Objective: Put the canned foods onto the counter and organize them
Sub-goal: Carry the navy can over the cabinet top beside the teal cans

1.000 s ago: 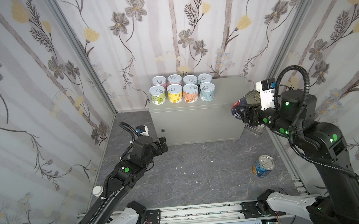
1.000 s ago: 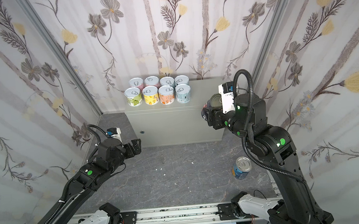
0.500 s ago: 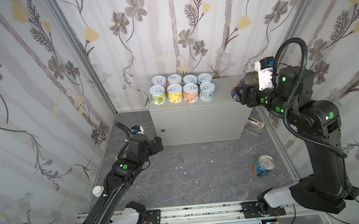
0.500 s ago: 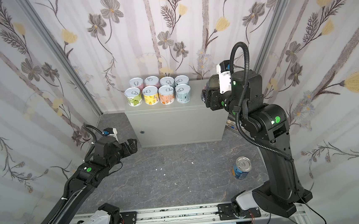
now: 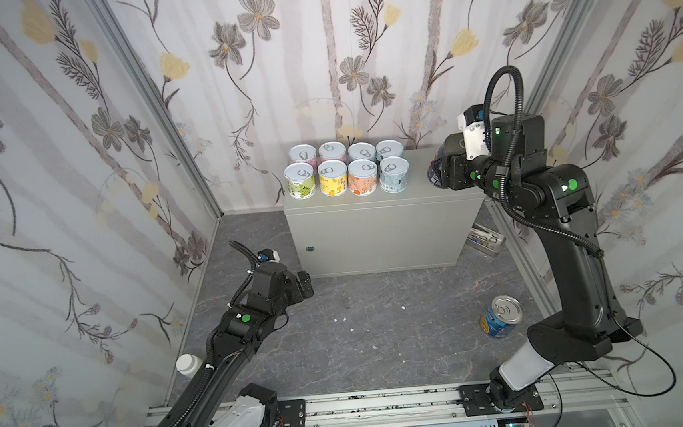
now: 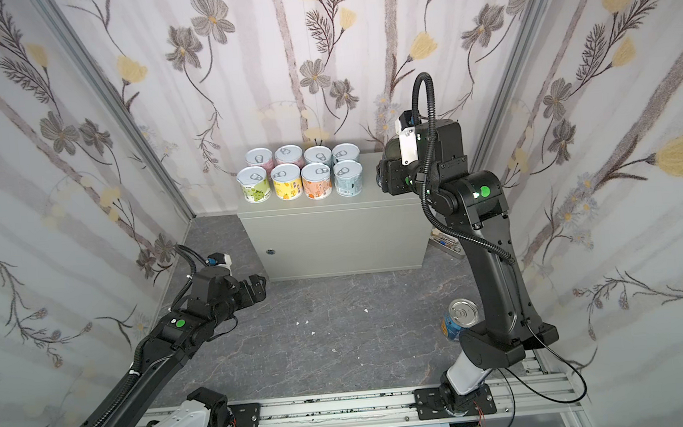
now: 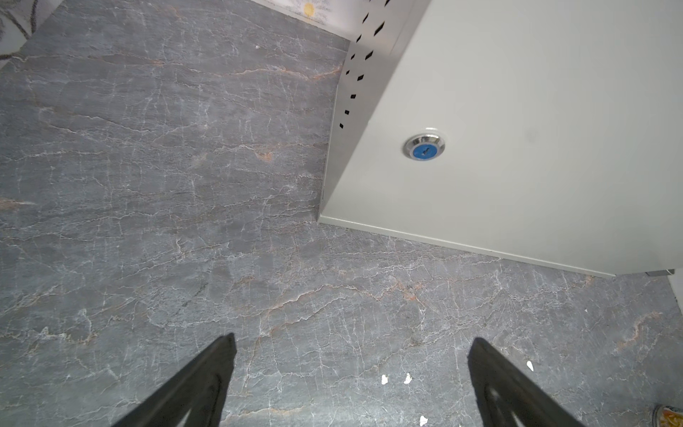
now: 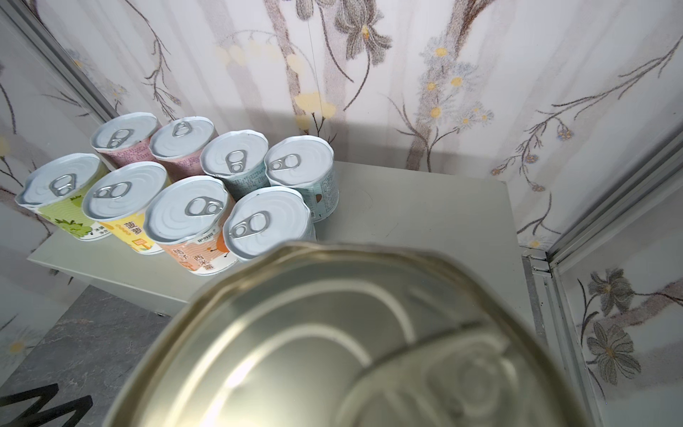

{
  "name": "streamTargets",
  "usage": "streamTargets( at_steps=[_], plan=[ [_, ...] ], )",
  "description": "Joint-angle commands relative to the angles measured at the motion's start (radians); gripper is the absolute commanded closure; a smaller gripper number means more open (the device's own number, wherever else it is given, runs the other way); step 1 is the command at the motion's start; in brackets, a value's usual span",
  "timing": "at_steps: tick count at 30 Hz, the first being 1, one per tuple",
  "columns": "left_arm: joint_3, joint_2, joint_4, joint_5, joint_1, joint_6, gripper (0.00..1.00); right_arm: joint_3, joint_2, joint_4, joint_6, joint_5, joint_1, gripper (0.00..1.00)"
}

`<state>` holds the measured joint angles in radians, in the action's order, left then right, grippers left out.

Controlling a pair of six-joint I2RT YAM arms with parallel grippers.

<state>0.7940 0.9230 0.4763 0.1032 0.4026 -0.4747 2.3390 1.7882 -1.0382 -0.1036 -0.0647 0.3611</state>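
Note:
Several short pastel cans (image 5: 347, 172) (image 6: 299, 176) (image 8: 184, 185) stand in two tight rows on the left half of the counter (image 5: 378, 228) (image 6: 333, 232) (image 8: 425, 207). My right gripper (image 5: 442, 167) (image 6: 385, 175) is shut on a dark navy can (image 5: 433, 172), held above the counter's bare right half. Its gold-toned lid (image 8: 332, 351) fills the lower middle of the right wrist view. A blue can (image 5: 500, 316) (image 6: 460, 317) stands on the floor by the right arm. My left gripper (image 5: 302, 286) (image 6: 256, 288) (image 7: 351, 369) hangs open and empty over the floor, near the counter's front left corner (image 7: 517, 129).
A metal tray of utensils (image 5: 485, 238) (image 6: 446, 244) lies on the floor between the counter's right end and the wall. A white-capped bottle (image 5: 187, 363) sits by the left wall beside the left arm. Small white crumbs (image 5: 351, 329) dot the marbled floor. Floral walls close in on three sides.
The right arm has risen and carried the dark can from beside the counter's right front edge to above its top. The left arm has drawn back slightly, still open.

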Motion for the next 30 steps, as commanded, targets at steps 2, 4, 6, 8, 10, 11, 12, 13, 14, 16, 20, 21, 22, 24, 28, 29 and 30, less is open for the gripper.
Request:
streamTargets(
  at_steps=[2,4,6,8,10,11,12,13,14,16,20,21,22,24,28,29,30],
  plan=[
    [-0.008,0.005,-0.030,-0.002,-0.002,-0.008,0.00,0.014,0.038,0.082,0.021,0.016,-0.019,0.57],
    [-0.013,0.007,-0.031,-0.003,-0.002,-0.008,0.00,0.018,0.057,0.085,0.022,0.026,-0.030,0.57],
    [-0.020,0.009,-0.034,-0.006,-0.002,-0.009,0.00,0.023,0.077,0.087,0.022,0.033,-0.037,0.57],
    [-0.024,0.008,-0.034,-0.007,-0.002,-0.009,0.00,0.023,0.097,0.094,0.020,0.043,-0.039,0.57],
    [-0.030,0.008,-0.036,-0.005,-0.002,-0.009,0.00,0.023,0.117,0.104,0.015,0.057,-0.039,0.56],
    [-0.034,0.008,-0.036,-0.005,-0.002,-0.007,0.00,0.024,0.130,0.108,0.013,0.064,-0.039,0.56],
    [-0.035,0.008,-0.036,-0.005,-0.002,-0.008,0.00,0.023,0.140,0.112,0.011,0.068,-0.039,0.56],
    [-0.037,0.007,-0.037,-0.005,-0.002,-0.008,0.00,0.023,0.148,0.115,0.010,0.069,-0.039,0.56],
    [-0.040,0.006,-0.036,-0.004,-0.002,-0.008,0.00,0.023,0.157,0.119,0.010,0.071,-0.039,0.56],
    [-0.044,0.006,-0.036,-0.003,-0.002,-0.008,0.00,0.024,0.172,0.129,0.009,0.074,-0.039,0.56],
    [-0.049,0.006,-0.037,0.003,-0.004,-0.003,0.00,0.025,0.199,0.141,0.020,0.065,-0.042,0.53],
    [-0.050,0.008,-0.038,0.004,-0.004,-0.002,0.00,0.025,0.205,0.141,0.021,0.065,-0.044,0.52],
    [-0.050,0.012,-0.038,0.006,-0.004,-0.003,0.00,0.024,0.211,0.144,0.023,0.066,-0.045,0.50],
    [-0.050,0.018,-0.040,0.005,-0.004,-0.002,0.00,0.025,0.222,0.148,0.025,0.070,-0.048,0.41],
    [-0.048,0.027,-0.044,0.001,-0.005,-0.004,0.00,0.025,0.235,0.153,0.028,0.071,-0.050,0.25],
    [-0.047,0.027,-0.045,0.000,-0.004,-0.003,0.00,0.024,0.237,0.154,0.028,0.070,-0.050,0.22],
    [-0.046,0.027,-0.045,0.001,-0.004,-0.004,0.00,0.025,0.238,0.158,0.028,0.068,-0.051,0.19]
  ],
)
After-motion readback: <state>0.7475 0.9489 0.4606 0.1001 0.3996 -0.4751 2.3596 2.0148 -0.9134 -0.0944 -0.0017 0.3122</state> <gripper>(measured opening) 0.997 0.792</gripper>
